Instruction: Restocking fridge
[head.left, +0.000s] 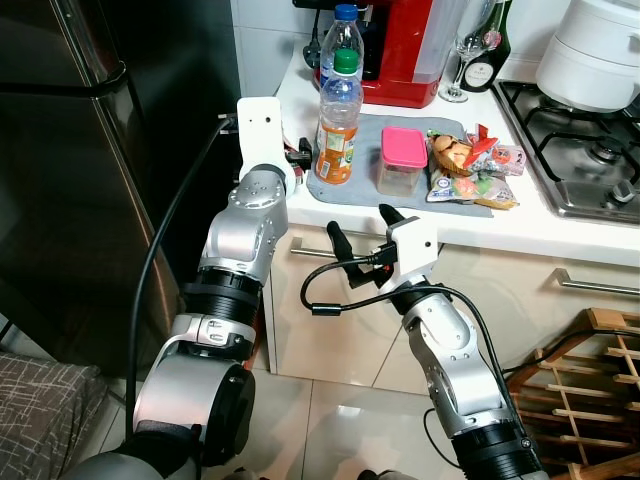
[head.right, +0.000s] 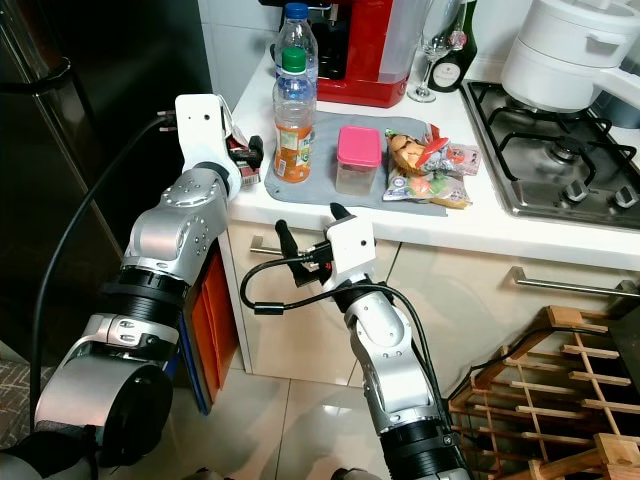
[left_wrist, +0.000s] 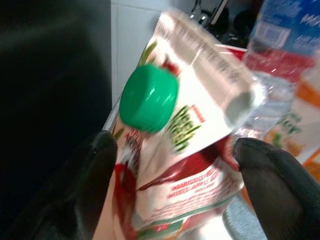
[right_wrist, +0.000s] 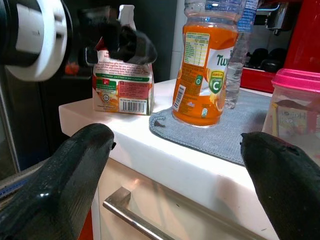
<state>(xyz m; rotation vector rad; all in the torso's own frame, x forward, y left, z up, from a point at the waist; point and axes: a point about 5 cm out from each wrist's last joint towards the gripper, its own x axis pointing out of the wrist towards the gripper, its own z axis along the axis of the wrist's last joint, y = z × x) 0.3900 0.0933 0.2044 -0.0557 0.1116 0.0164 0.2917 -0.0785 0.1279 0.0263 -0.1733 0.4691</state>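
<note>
A red and white juice carton (right_wrist: 122, 85) with a green cap (left_wrist: 149, 98) stands at the left corner of the white counter (head.left: 520, 225). My left gripper (left_wrist: 177, 150) is open at the carton's top. On the grey mat (head.left: 368, 128) are an orange juice bottle (head.left: 338, 125), a water bottle (head.left: 343, 35) behind it, a pink-lidded container (head.left: 403, 160) and snack packets (head.left: 475, 165). Lower down, my right gripper (head.left: 360, 222) is open in front of the counter's edge, holding nothing.
The dark fridge (head.left: 80, 150) stands shut at the left. A red coffee machine (head.left: 405, 50), a wine glass (head.left: 463, 60) and a bottle line the counter's back. The hob (head.left: 580, 150) with a white pot (head.left: 600, 50) is right. A wooden rack (head.left: 590, 390) stands low right.
</note>
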